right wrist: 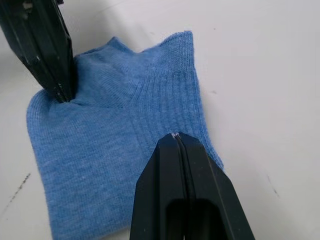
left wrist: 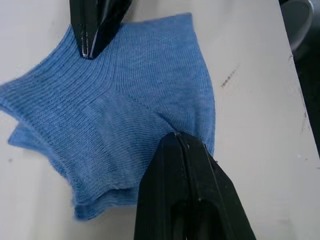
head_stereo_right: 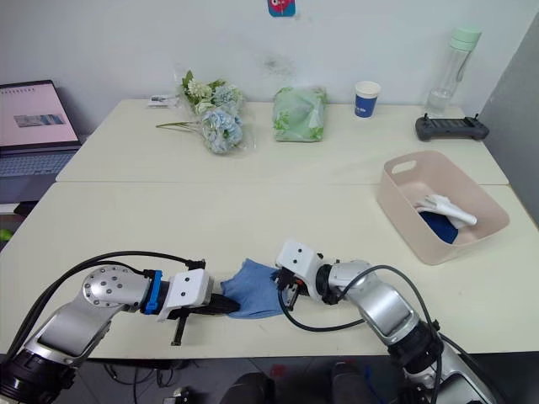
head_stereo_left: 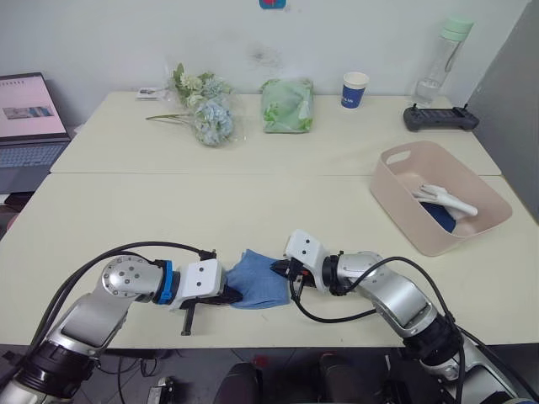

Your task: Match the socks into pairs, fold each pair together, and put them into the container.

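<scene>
Near the front edge of the counter (head_stereo_left: 278,202), a pair of light blue socks (head_stereo_left: 255,279) lies flat, one sock layered over the other so that the lower sock's edge peeks out along one side in the left wrist view. The left gripper (head_stereo_left: 233,295) meets the pair from the robot's left, its jaws clenched on the edge of the blue fabric (left wrist: 120,125); the knit puckers slightly where the black fingertips (left wrist: 182,145) pinch it. The right gripper (head_stereo_left: 280,269) comes in from the opposite side, and its jaws are likewise clamped tight on the far edge of the same pair, with the fingers (right wrist: 175,145) pressed together on the ribbed cuff area (right wrist: 120,125). The two grippers sit close to each other, with the socks stretched between them, resting on the counter surface. Well to the right and farther back stands the pale pink container (head_stereo_left: 396,189), which already holds a white sock pair (head_stereo_left: 445,199) lying on top of a dark navy pair (head_stereo_left: 439,216). Along the back of the counter sit a bunch of artificial flowers (head_stereo_left: 205,107), a green bag (head_stereo_left: 287,105), a blue paper cup (head_stereo_left: 354,90), a clear water bottle (head_stereo_left: 441,61) with a green cap, and a black controller (head_stereo_left: 440,119). An open laptop (head_stereo_left: 29,118) stands at the far left.
</scene>
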